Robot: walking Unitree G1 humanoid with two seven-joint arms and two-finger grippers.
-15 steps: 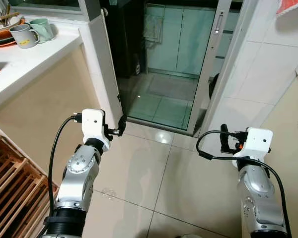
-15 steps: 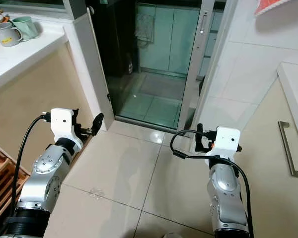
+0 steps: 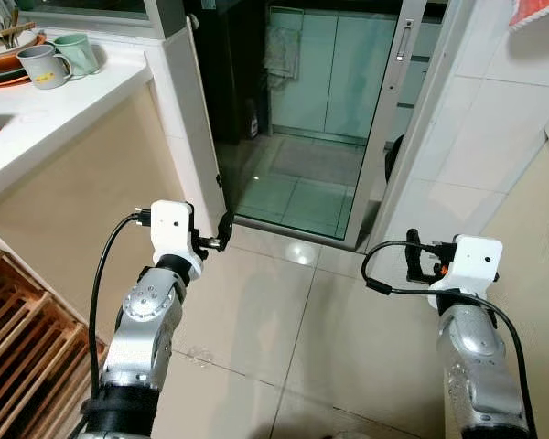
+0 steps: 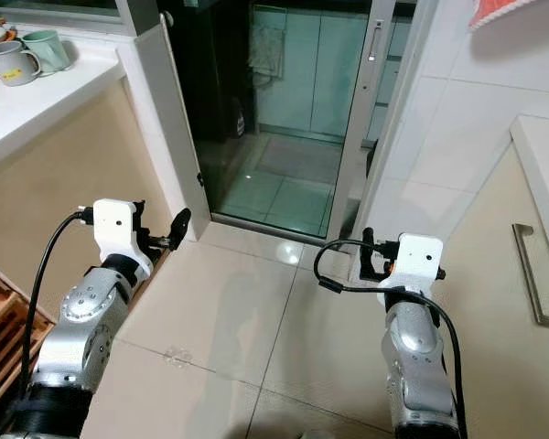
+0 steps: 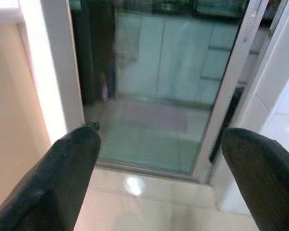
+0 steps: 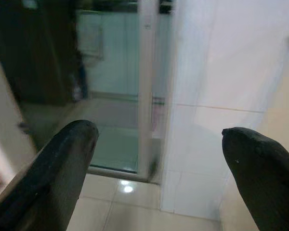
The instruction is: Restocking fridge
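Left eye view: doorway beyond counter.

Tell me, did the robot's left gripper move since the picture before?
No. The left gripper hangs at the same spot beside the white door frame, its fingers open, just as before.

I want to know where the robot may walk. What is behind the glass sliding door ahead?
Behind the glass sliding door lies a tiled floor, pale cabinet doors and a hanging cloth. The dark left side hides the rest.
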